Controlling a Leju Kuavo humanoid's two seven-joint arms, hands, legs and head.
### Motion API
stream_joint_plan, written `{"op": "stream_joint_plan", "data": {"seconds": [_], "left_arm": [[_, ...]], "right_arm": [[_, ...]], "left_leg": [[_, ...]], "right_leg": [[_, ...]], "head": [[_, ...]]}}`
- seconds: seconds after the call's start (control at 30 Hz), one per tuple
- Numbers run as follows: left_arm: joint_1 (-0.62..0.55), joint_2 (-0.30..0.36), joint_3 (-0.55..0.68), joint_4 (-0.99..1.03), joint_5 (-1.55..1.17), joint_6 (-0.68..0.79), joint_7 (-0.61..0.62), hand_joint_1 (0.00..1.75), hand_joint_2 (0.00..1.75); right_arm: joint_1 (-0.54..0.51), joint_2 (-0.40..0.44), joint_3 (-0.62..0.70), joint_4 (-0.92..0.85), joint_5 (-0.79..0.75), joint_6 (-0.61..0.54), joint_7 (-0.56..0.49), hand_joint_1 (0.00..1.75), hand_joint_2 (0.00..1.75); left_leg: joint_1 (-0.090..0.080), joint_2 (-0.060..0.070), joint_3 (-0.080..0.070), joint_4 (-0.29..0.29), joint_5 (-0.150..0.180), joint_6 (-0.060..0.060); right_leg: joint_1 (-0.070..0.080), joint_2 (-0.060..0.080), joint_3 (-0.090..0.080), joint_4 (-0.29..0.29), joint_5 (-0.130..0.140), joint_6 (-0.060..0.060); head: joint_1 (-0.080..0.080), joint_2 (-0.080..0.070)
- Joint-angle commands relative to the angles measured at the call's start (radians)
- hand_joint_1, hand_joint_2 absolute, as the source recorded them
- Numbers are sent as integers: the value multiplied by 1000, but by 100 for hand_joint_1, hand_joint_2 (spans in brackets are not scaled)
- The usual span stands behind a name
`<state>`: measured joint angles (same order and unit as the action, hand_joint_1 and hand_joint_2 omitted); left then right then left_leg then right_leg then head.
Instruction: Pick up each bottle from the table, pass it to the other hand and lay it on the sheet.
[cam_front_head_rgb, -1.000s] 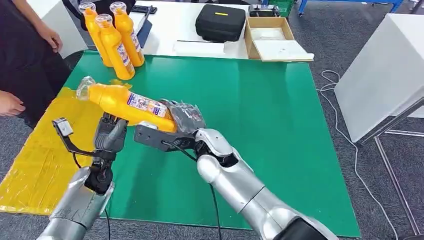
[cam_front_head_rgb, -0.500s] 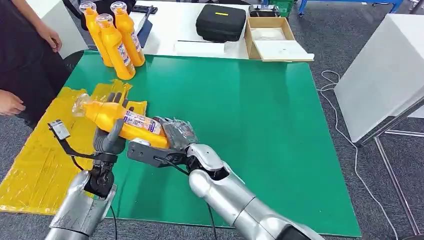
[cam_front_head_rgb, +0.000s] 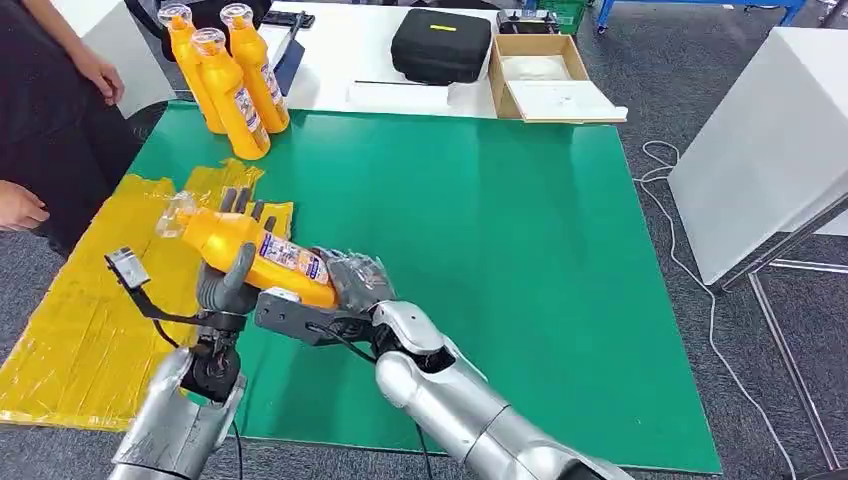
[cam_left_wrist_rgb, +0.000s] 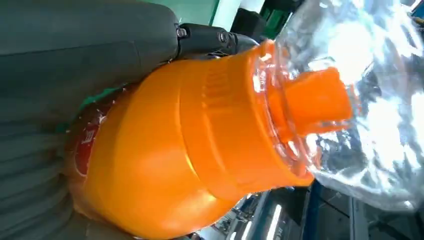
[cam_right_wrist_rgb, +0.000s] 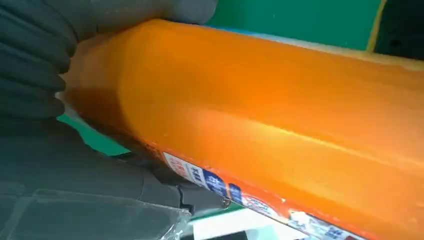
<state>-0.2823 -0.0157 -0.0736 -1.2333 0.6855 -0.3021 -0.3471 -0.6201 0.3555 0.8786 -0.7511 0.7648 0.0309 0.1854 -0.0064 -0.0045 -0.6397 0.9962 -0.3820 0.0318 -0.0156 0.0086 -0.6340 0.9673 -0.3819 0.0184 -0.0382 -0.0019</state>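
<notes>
While it lies tilted in the air above the near-left part of the green surface (cam_front_head_rgb: 520, 240), the orange bottle (cam_front_head_rgb: 258, 256) points its clear cap toward the yellow sheet (cam_front_head_rgb: 90, 300) and its base toward my right robot hand (cam_front_head_rgb: 352, 282). My right robot hand is closed around the base end of the bottle; the right wrist view shows the grey thumb and dark fingers (cam_right_wrist_rgb: 35, 55) wrapped over that end. My left robot hand (cam_front_head_rgb: 232, 268) is open around the same bottle nearer its shoulder, thumb in front and fingers rising behind the body; in the left wrist view the orange shoulder and the clear cap over the orange nozzle lie just beyond the grey cover. The bottle's printed label faces upward between my two robot hands. The yellow sheet lies on the left edge of the green surface, beneath and beside the cap end. Three more orange bottles (cam_front_head_rgb: 222, 80) stand upright, close together, at the far-left corner. Beyond them lie a black case (cam_front_head_rgb: 442, 42) and an open cardboard box (cam_front_head_rgb: 545, 75). A person (cam_front_head_rgb: 40, 110) stands at the left.
</notes>
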Motion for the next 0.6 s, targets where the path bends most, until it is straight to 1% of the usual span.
{"op": "stream_joint_plan", "data": {"seconds": [0.03,0.07,0.13,0.17,0.2,0.23,0.3,0.33,0.37,0.4,0.47,0.57,0.6], "left_arm": [[-20,-49,-71,-11,-4,-13,16,159,175],[-18,-50,-76,-17,1,-15,23,175,175],[-11,-57,-85,-33,2,-15,23,175,175],[-8,-59,-88,-37,2,-15,23,175,175],[-8,-59,-88,-37,2,-15,23,175,175],[2,-60,-92,-55,-1,-7,26,175,175],[5,-60,-93,-56,-1,-7,26,175,175],[5,-60,-93,-56,-1,-7,26,175,175],[5,-60,-93,-56,-1,-7,26,175,175],[5,-57,-91,-57,-1,-8,26,175,175],[5,-57,-91,-57,-1,-8,26,175,175],[5,-57,-91,-57,-1,-8,26,175,175],[5,-57,-91,-57,-1,-8,26,175,175]], "right_arm": [[-27,-6,127,-4,-19,30,11,173,175],[-31,-6,134,-2,-26,29,13,171,175],[-37,-6,138,-6,-33,27,15,173,175],[-38,-6,138,-7,-34,27,16,173,175],[-38,-6,138,-7,-34,27,16,171,175],[-40,-6,140,-13,-37,27,17,173,175],[-41,-6,140,-13,-38,27,17,173,175],[-41,-6,140,-13,-38,27,17,173,175],[-41,-6,140,-13,-38,27,17,173,175],[-40,-6,140,-13,-38,27,17,173,175],[-40,-6,140,-13,-38,27,17,173,175],[-40,-6,140,-13,-38,27,17,175,175],[-40,-6,140,-13,-38,27,17,175,175]], "left_leg": [[0,-4,4,0,-2,-2],[0,-3,4,0,-2,-2],[1,-4,5,1,-3,-3],[0,-3,3,0,-1,-2],[1,-4,5,1,-2,-3],[1,-3,2,1,-1,-2],[0,-3,3,0,-1,-2],[0,-4,9,2,-4,-4],[0,-3,3,0,-1,-2],[0,-4,5,1,-2,-3],[0,-3,2,0,0,-2],[1,-4,4,1,-2,-3],[0,-3,2,0,-1,-2]], "right_leg": [[0,-5,6,0,-3,-1],[0,-4,5,0,-3,-1],[1,-5,7,1,-4,-2],[0,-4,4,0,-2,-1],[1,-5,7,1,-4,-1],[1,-3,3,0,-2,-1],[0,-4,4,0,-2,-1],[0,-6,10,2,-6,-2],[0,-4,4,0,-2,-1],[1,-5,6,0,-3,-1],[0,-3,3,0,-1,-1],[1,-5,5,0,-3,-1],[0,-4,3,0,-2,-1]], "head": [[0,0],[0,0],[0,0],[0,0],[0,0],[0,0],[0,0],[0,0],[0,0],[0,0],[0,0],[0,0],[0,0]]}}
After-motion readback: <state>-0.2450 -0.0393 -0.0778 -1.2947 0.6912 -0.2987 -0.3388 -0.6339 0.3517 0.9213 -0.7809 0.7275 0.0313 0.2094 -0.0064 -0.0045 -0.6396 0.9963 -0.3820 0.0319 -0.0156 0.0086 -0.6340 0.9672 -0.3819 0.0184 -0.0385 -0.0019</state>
